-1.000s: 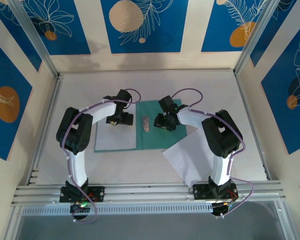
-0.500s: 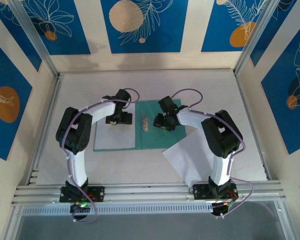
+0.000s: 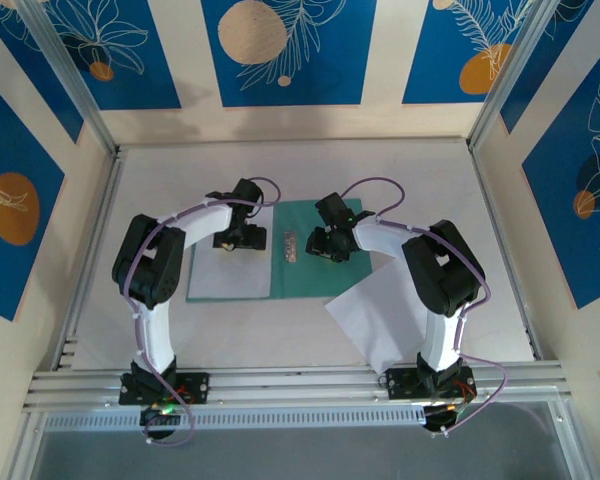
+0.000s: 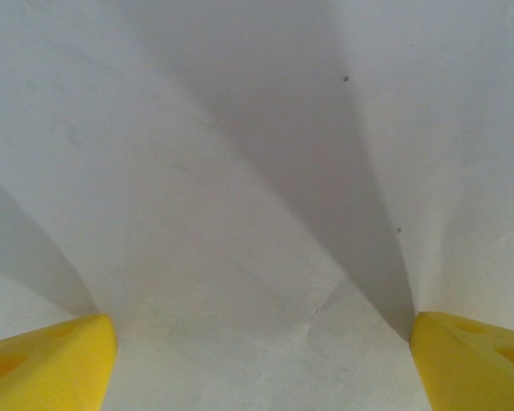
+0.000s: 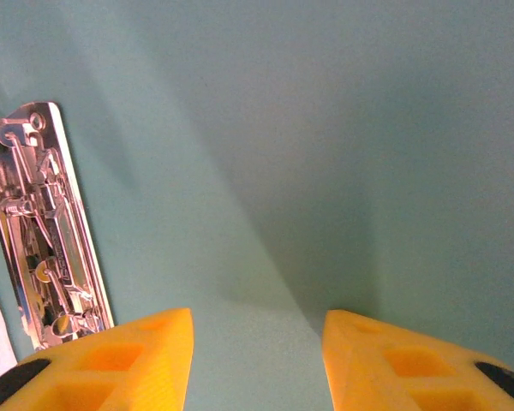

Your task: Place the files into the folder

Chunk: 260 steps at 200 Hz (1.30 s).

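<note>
Two white paper sheets: one sheet (image 3: 230, 278) below the left gripper (image 3: 236, 241), another sheet (image 3: 375, 312). One teal-green folder (image 3: 302, 278). One metal clip (image 3: 289, 245).

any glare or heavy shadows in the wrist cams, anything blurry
Left wrist: soft grey shadows fan over the white sheet, and its faint creases are in focus. Right wrist: the metal clip glints brightly but its detail is crisp, and a dim shadow wedge crosses the teal folder.

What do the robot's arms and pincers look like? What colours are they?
The left arm and right arm are made of smooth white tubes joined by chunky black joints. A thin purple cable loops along each one. The left pincer and right pincer have bright yellow, wedge-shaped fingers with hollows in them.
</note>
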Each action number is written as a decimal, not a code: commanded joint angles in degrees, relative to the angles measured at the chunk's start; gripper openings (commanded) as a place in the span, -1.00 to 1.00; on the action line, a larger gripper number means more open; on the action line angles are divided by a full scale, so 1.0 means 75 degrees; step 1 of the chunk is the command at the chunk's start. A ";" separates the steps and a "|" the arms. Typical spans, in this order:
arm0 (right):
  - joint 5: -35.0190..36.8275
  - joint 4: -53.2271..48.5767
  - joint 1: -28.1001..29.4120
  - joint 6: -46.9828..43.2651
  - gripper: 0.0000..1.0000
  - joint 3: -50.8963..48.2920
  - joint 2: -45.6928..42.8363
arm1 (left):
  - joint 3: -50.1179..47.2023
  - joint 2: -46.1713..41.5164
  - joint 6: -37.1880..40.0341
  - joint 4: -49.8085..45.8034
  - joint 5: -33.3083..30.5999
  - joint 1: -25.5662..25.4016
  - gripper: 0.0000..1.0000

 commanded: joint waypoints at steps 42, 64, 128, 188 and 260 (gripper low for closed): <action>-0.0106 -0.0575 0.0201 0.0233 -0.09 -0.0079 0.0229 | -0.0195 -0.0250 -0.0318 -0.0266 -0.0300 0.0106 0.79; -0.0083 -0.0574 0.0203 0.0262 -0.09 -0.0108 0.0211 | -0.0170 -0.0258 -0.0459 -0.0323 -0.0365 0.0153 0.79; -0.0092 -0.0586 0.0207 0.0363 -0.09 -0.0117 0.0211 | -0.0085 -0.0382 -0.0764 -0.0502 -0.0453 0.0288 0.80; -0.0119 -0.0586 0.0201 0.0415 -0.10 -0.0105 0.0206 | -0.0085 -0.0437 -0.0747 -0.0666 -0.0455 0.0303 0.80; -0.0142 -0.0611 0.0224 0.0414 -0.10 -0.0070 0.0224 | 0.0058 -0.0452 -0.0391 -0.0626 -0.0253 0.0360 0.80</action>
